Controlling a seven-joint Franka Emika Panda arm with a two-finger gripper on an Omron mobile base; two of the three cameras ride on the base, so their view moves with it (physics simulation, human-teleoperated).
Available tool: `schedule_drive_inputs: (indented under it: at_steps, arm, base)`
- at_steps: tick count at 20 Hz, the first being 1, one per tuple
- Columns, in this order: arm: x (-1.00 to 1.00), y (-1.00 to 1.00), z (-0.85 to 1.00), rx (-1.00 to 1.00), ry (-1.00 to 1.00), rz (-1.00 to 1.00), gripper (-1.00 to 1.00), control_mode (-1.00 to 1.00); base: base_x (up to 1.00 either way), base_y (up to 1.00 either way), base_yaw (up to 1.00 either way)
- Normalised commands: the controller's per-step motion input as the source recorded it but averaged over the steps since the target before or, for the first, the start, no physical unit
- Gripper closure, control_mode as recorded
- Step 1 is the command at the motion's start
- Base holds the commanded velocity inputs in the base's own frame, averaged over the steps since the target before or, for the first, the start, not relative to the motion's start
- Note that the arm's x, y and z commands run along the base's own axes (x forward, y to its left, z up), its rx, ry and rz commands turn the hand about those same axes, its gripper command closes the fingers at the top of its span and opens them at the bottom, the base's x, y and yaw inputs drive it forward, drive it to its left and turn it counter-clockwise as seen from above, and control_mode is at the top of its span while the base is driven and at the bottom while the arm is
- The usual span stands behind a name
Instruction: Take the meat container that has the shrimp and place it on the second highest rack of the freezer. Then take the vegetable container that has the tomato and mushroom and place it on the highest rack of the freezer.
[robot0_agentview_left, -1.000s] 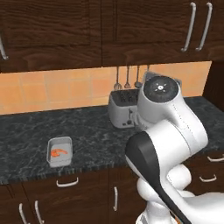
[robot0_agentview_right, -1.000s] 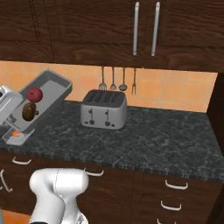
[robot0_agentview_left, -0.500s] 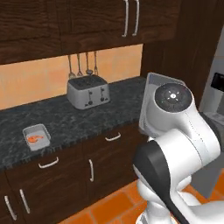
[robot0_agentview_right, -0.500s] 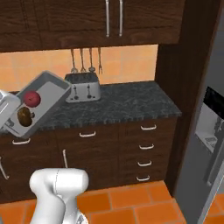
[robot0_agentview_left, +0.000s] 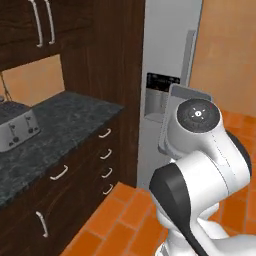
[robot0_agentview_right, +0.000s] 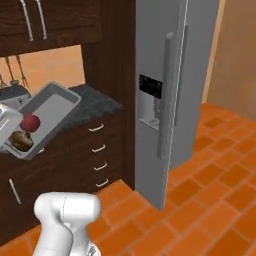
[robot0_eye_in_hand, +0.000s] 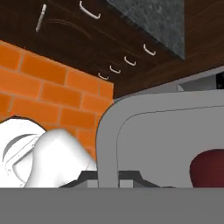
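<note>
At the far left of the right base view the gripper (robot0_agentview_right: 7, 131) is pinched on the near rim of the vegetable container (robot0_agentview_right: 52, 107), which is carried in the air, tilted up toward one o'clock, well clear of the floor and in front of the dark drawer fronts (robot0_agentview_right: 97, 150). The tomato (robot0_agentview_right: 30, 122) lies in the low end of the tray, at about eight o'clock from its centre, with the mushroom (robot0_agentview_right: 22, 140) just beside and below it, both close to the gripped rim. The tray's far rim points toward the black granite counter (robot0_agentview_right: 92, 102), whose corner ends against a tall dark wood panel. To the right of that panel stands the freezer (robot0_agentview_right: 165, 75), its left door open, its long handles upright and the dark dispenser panel (robot0_agentview_right: 150, 87) facing the robot. At three to five o'clock, open orange tiled floor (robot0_agentview_right: 210, 200) spreads before the doors. On the left edge of the left base view a toaster (robot0_agentview_left: 17, 130) sits on the counter.
</note>
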Motion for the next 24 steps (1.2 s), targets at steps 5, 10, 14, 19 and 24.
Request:
schedule_drive_inputs:
  at_steps: [5,10,14,19,24]
  arm:
    - [0.00,0.00,0.00,0.00,0.00,0.00,1.00,1.00]
    - [0.00,0.00,0.00,0.00,0.00,0.00,1.00,1.00]
    - [0.00,0.00,0.00,0.00,0.00,0.00,1.00,1.00]
    - [0.00,0.00,0.00,0.00,0.00,0.00,1.00,1.00]
    - [0.00,0.00,0.00,0.00,0.00,0.00,1.00,1.00]
  base:
    - [0.76,-0.69,-0.50]
    - [0.89,-0.91,-0.40]
    - [0.97,-0.94,-0.32]
    - [1.00,-0.82,-0.24]
    - [1.00,-0.66,-0.17]
